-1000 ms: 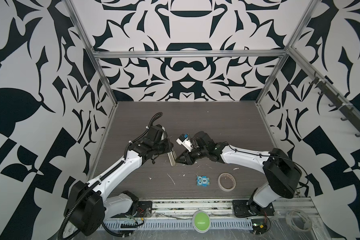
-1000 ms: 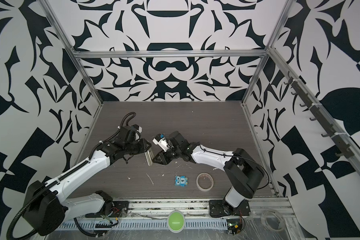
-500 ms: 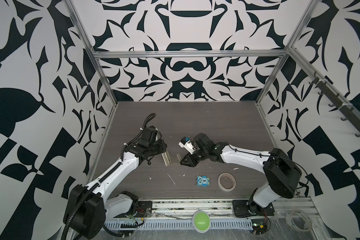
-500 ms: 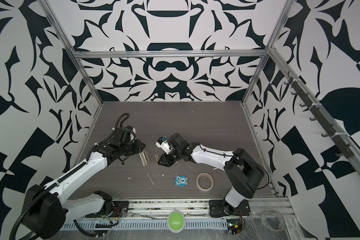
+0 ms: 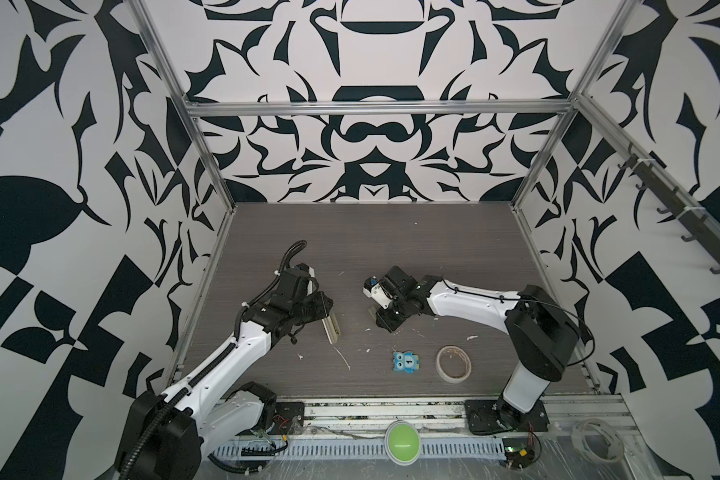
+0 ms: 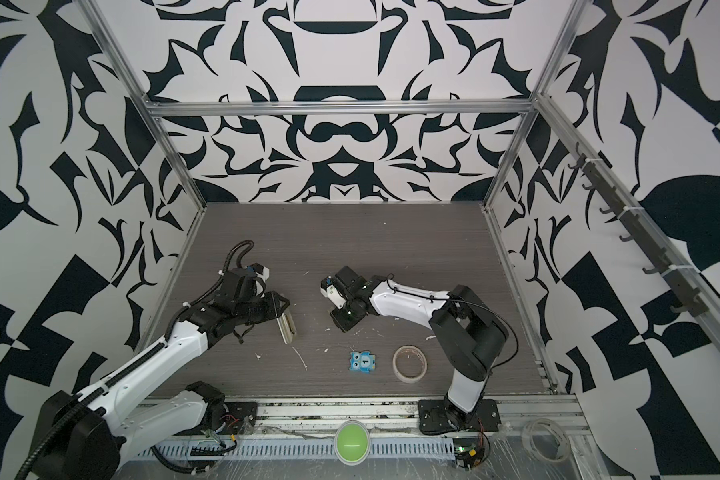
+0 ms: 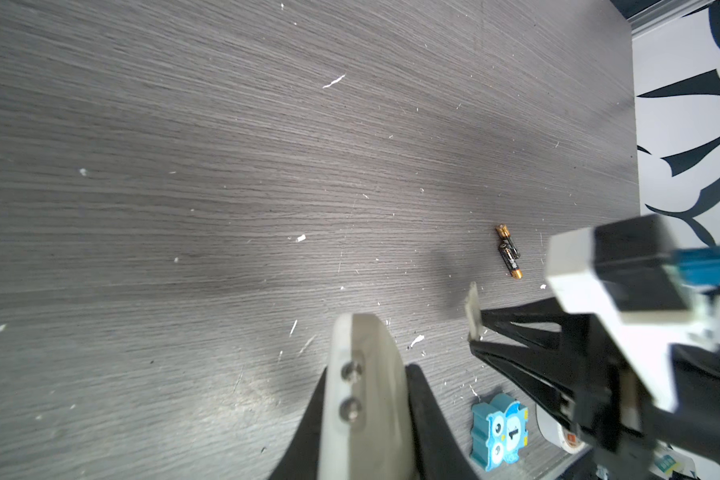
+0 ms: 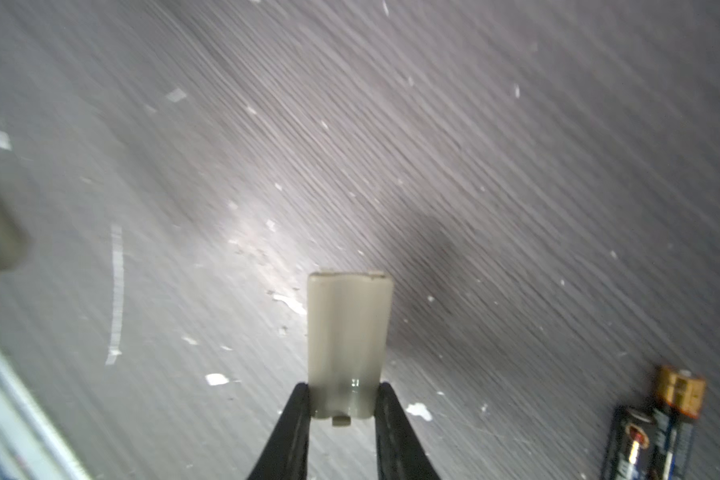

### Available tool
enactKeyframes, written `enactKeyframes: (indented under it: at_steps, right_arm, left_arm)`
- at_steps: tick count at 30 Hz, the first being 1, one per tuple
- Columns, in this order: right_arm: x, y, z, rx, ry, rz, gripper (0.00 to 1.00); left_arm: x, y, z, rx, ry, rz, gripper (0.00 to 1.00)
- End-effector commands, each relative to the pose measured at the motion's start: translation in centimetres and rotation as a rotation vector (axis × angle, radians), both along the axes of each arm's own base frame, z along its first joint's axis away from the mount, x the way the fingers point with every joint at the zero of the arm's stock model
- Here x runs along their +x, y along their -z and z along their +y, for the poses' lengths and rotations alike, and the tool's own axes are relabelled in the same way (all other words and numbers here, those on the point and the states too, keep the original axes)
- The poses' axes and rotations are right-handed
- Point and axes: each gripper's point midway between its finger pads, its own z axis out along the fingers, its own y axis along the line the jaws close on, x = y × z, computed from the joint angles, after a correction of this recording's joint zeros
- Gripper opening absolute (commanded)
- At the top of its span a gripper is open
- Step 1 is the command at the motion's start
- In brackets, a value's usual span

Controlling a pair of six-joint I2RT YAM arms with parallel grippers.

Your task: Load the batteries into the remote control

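The left fingers [image 7: 306,432] pinched the off-white remote control [image 7: 362,374] edge-on, left of the middle of the table [image 5: 391,249]. The right fingers [image 8: 294,424] clamped a small off-white battery cover [image 8: 348,332]. Only the wrist views showed the two batteries [image 7: 508,251], lying side by side and touching on the table beside the right fingers. In both top views the right arm hid them.

Bare table [image 5: 371,241] around batteries [image 7: 508,253]

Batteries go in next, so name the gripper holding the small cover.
The right gripper: it pinches the short off-white cover, while the left gripper clamps the longer remote.
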Motion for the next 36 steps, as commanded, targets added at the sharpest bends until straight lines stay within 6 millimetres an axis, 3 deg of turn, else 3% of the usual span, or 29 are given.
enactKeyframes:
  at_steps: [1, 9, 12, 17, 22, 27, 36]
  right_arm:
    - [1.3, -0.8, -0.6, -0.049, 0.01, -0.052, 0.27]
    - [1.5, 0.2, -1.1, -0.09, 0.017, -0.047, 0.28]
    - [1.4, 0.0, -0.9, -0.079, 0.015, -0.047, 0.34]
    - [1.5, -1.4, -0.5, -0.033, 0.015, -0.068, 0.49]
    - [1.7, -4.4, -0.7, 0.007, 0.027, -0.126, 0.5]
    - [2.4, -6.4, -2.7, -0.011, 0.05, -0.177, 0.51]
    - [4.9, -4.6, -8.0, -0.085, 0.147, -0.153, 0.51]
  left_arm:
    - [-0.2, -0.1, 0.0, -0.014, 0.003, -0.012, 0.0]
    - [-0.3, 0.2, -0.5, -0.072, 0.005, -0.012, 0.0]
    - [-0.1, 0.0, -0.7, -0.094, 0.006, -0.023, 0.0]
    - [-0.2, -0.4, -1.0, -0.131, 0.006, -0.045, 0.0]
    - [-0.2, -0.9, -1.1, -0.154, 0.01, -0.059, 0.0]
    - [-0.2, -1.4, -2.1, -0.211, 0.043, -0.073, 0.0]
    - [-0.4, -2.0, -3.8, -0.311, 0.112, -0.085, 0.0]
